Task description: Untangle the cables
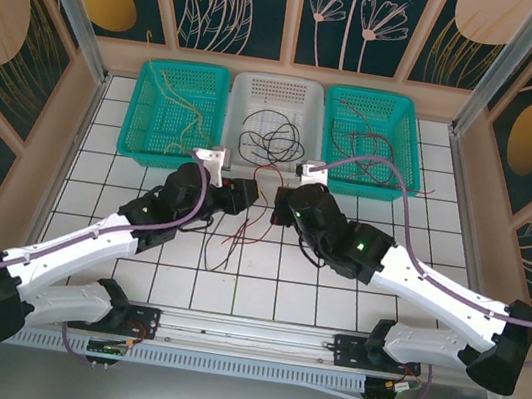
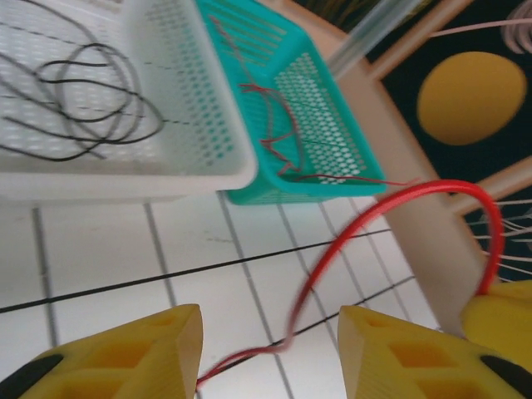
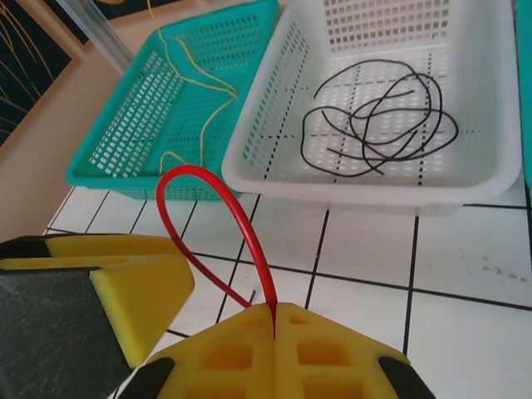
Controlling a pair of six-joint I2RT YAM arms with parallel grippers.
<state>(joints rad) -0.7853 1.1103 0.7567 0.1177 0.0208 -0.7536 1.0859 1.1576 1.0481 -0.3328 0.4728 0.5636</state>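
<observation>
Cables (image 1: 239, 231) in red and black trail loose over the white-tiled bench (image 1: 263, 280) near its middle, just toward 6 o'clock from the two grippers. One red cable (image 3: 241, 212) arches up between them. The right gripper (image 3: 274, 332) is pinched tight on it, and the cable comes straight out of the seam between its yellow pads (image 3: 332, 349). The left gripper (image 2: 270, 353) has its fingers (image 2: 150, 353) well apart. The red cable runs through that gap, but it's blurry, so I can't tell if it touches either one. At 12 o'clock a white basket (image 1: 240, 104) holds a loose tangle of black cables (image 1: 270, 142). The teal basket (image 1: 142, 104) at 11 o'clock has yellow cables (image 3: 204, 81), and the other teal basket (image 1: 408, 131) at 1 o'clock has thin red cables (image 2: 287, 112).
</observation>
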